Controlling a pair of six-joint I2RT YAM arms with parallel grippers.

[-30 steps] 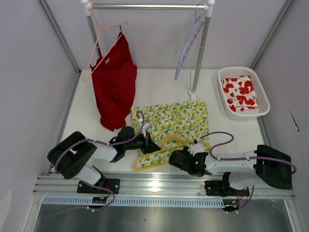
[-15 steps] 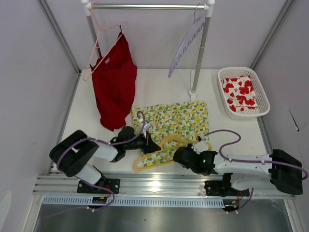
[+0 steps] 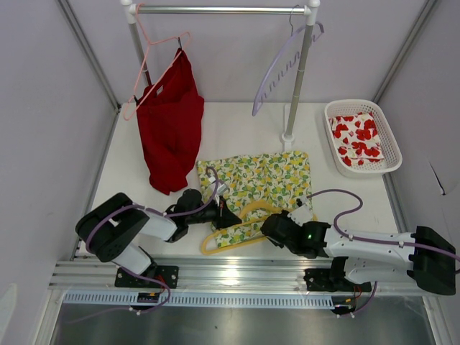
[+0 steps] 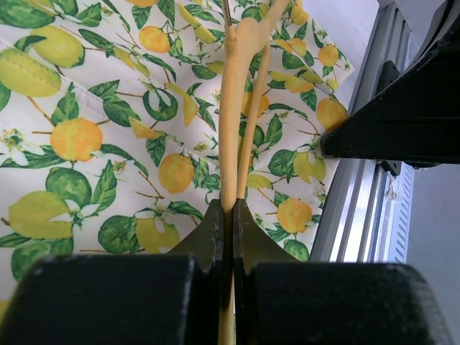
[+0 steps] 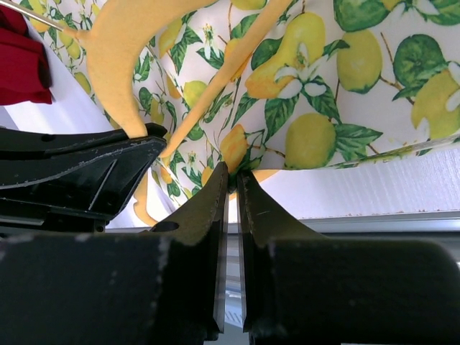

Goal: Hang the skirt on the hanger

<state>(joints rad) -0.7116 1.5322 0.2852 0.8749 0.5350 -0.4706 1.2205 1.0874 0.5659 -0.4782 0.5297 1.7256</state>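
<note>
Skirt (image 3: 266, 176), basket (image 3: 352, 103) on white table (image 3: 237, 129)

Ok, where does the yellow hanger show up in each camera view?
Top external: yellow hanger low centre, at the lemon-print skirt's near edge.
Left wrist: hanger up the middle, pinched in the fingers.
Right wrist: hanger upper left.
Shared landmark: the skirt's lemon print.

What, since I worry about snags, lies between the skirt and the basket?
Only bare table separates the skirt from the basket, as the top view shows.
</note>
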